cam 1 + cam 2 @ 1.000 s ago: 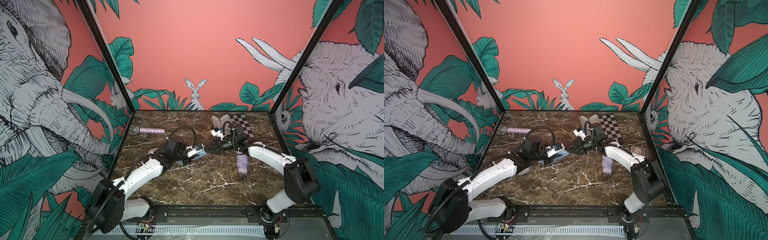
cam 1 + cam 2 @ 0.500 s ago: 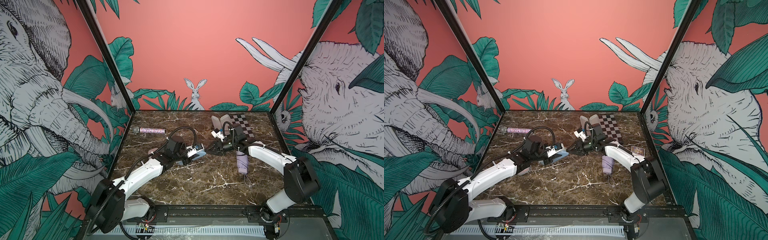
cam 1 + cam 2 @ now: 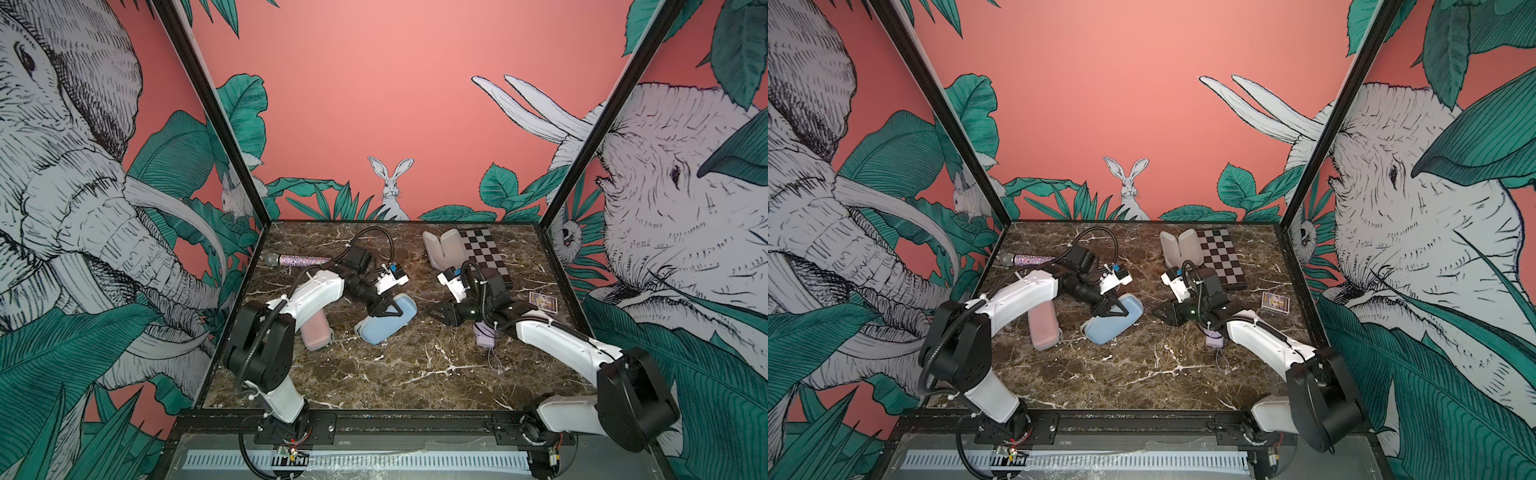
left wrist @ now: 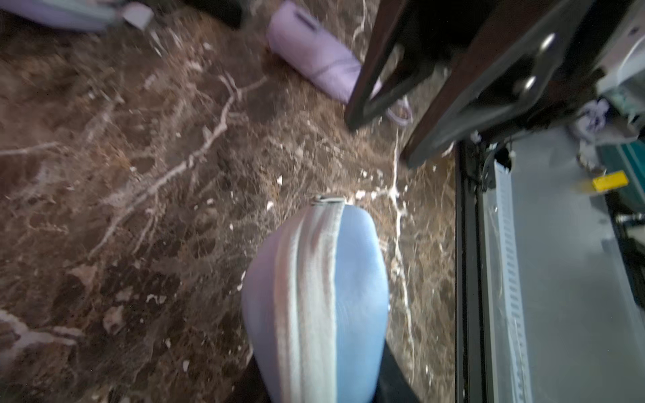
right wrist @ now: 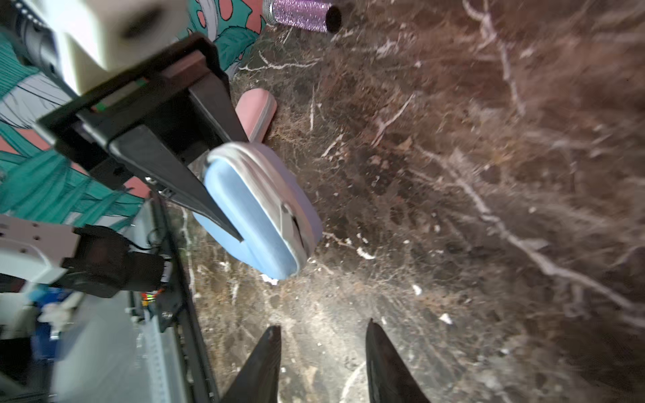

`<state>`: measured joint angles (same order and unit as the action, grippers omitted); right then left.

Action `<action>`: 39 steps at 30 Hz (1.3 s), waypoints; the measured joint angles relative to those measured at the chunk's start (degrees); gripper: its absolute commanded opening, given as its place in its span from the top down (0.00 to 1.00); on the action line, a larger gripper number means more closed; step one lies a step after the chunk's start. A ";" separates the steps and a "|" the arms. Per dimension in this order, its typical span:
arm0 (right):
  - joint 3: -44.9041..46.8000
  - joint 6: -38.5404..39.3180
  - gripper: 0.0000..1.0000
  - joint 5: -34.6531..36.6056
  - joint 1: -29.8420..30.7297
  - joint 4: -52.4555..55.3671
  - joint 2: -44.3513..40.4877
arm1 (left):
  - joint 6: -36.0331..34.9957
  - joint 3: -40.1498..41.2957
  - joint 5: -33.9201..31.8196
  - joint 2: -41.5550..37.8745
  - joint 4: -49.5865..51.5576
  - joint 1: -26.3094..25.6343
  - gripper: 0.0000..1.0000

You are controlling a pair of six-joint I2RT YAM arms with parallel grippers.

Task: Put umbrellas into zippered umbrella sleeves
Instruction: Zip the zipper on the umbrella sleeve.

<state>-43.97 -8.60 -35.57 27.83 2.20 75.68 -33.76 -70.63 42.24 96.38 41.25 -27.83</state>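
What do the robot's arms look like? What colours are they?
The left arm and the right arm both have smooth white shells with chunky black round joints. Thin black cables loop up over the wrists. Each wrist carries a small white box with a bit of blue on it. Each arm ends in two black pointed fingers, shaped like long triangles.

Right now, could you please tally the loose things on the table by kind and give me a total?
Cases: 3 (pink case, blue case, open case)
Umbrellas in view: 1 (lilac umbrella)
Microphone: 1
Checkered board: 1
Card pack: 1
Total: 7
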 measured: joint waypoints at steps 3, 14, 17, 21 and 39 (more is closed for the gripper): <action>-1.42 7.08 0.64 4.66 0.87 -0.07 1.36 | -5.05 -4.04 -8.11 0.02 8.79 -0.22 1.00; 9.49 24.35 0.58 15.41 12.85 -19.23 3.30 | -19.93 -16.76 -34.34 -0.37 23.89 -8.02 1.00; 12.35 25.64 0.58 19.17 16.00 -30.86 7.21 | -21.84 -16.76 -39.08 -0.81 26.34 -10.08 1.00; 15.06 27.52 0.59 23.74 20.85 -46.64 14.78 | -22.43 -17.57 -42.45 -1.03 28.76 -11.04 1.00; 14.36 33.66 0.63 36.87 29.46 -70.47 24.44 | -21.29 -18.64 -41.09 -1.03 30.88 -11.50 1.00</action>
<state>-29.61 25.06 1.30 57.30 -68.27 100.12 -55.05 -89.27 1.15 95.35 72.14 -39.33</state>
